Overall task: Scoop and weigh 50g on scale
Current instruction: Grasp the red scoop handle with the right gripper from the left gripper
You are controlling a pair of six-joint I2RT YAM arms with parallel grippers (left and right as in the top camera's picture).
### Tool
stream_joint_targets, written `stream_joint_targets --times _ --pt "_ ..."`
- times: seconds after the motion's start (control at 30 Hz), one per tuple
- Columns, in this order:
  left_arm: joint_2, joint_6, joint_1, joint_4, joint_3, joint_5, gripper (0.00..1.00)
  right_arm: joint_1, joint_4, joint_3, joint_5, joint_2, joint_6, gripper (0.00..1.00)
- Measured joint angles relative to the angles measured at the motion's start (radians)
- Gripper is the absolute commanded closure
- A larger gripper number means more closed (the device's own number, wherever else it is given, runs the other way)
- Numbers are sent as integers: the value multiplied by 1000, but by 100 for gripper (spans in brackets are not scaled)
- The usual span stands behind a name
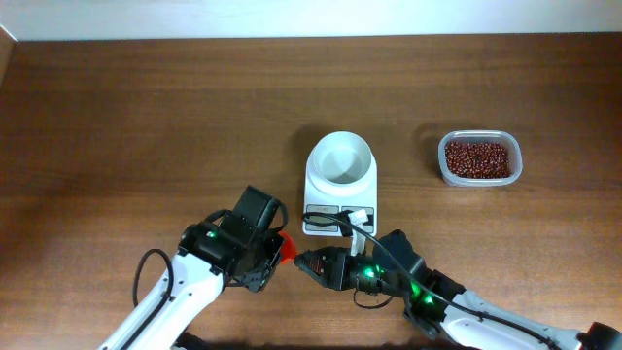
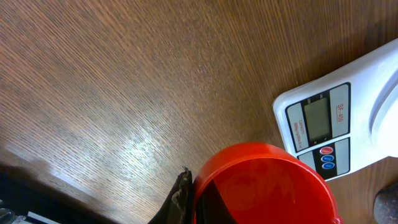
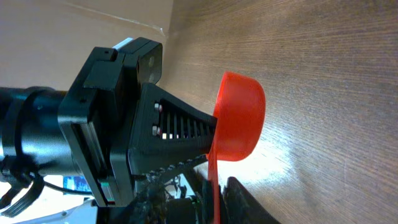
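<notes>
Overhead: the scale (image 1: 335,199) sits mid-table (image 1: 146,117) with a bowl (image 1: 340,158) on top and a bean tub (image 1: 519,165) to its right. Just below it the left gripper (image 1: 275,251) and right gripper (image 1: 303,261) meet at a red scoop (image 1: 287,246).

Left wrist: the scoop (image 2: 261,180) fills the lower frame; the scale (image 2: 320,124) is at the right edge.

Right wrist: the left gripper (image 3: 202,134), pressed together, pinches the scoop (image 3: 239,115). The handle runs between the right gripper's fingers (image 3: 245,202); I cannot tell whether they clamp it.
</notes>
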Motion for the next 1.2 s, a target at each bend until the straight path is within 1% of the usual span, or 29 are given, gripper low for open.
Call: stream_joint_targets --times 0.07,0.13,0.2,0.37,0.4,0.43,0.47,0.5,0.6,0.63,0.67,0.7,0.77,0.83,0.87,0.9,0.93,0.97,1.0,1.03,1.1,1.13,1.2 --pt "0 0 -3 0 0 0 100 0 -1 0 3 0 1 80" --pt "0 0 -3 0 0 3 100 0 -4 0 7 1 0 89" --pt "0 0 -3 0 0 3 100 0 -10 0 14 5 2 96" --pt "0 0 -3 0 0 0 100 0 -11 0 19 8 3 96" --pt "0 0 -3 0 0 0 93 0 -11 0 19 8 4 96" --pt "0 0 -3 0 0 0 71 0 -12 0 18 8 3 96" --pt "0 -5 -3 -1 0 0 58 0 -14 0 18 8 -2 96" --pt "0 0 -3 -2 0 2 38 0 -49 1 14 8 -35 96" --pt "0 -9 -4 0 0 3 8 0 -135 5 49 8 -78 96" --pt "0 -11 -4 0 0 4 0 0 -156 5 64 8 -85 96" --pt "0 -10 -4 0 0 5 1 -9 -176 6 64 8 -94 96" --pt "0 -11 -4 1 0 3 1 -35 -237 8 63 -5 -105 96" --pt "0 -11 -4 1 0 3 1 -84 -337 11 57 -87 -119 96" --pt "0 -11 -4 3 0 3 1 -136 -516 14 51 -264 -158 96" --pt "0 -11 -4 0 0 3 1 -163 -616 20 50 -323 -177 96" --pt "1 -11 -4 3 0 3 1 -227 -713 14 51 -463 -218 96" --pt "2 -11 -5 4 1 4 1 -255 -789 19 47 -528 -256 96" --pt "2 -11 -5 2 0 4 1 -299 -879 18 35 -632 -273 96" --pt "2 -11 -5 3 0 3 7 -351 -973 13 7 -758 -285 96" --pt "2 -11 -5 4 0 4 9 -385 -983 14 -13 -850 -291 96" --pt "2 2 -5 6 0 3 5 -426 -989 14 -34 -966 -294 96" --pt "2 42 -5 23 0 3 3 -441 -995 14 -39 -1011 -299 96" --pt "2 209 -5 121 -3 6 2 -448 -1067 24 -40 -1026 -333 96"
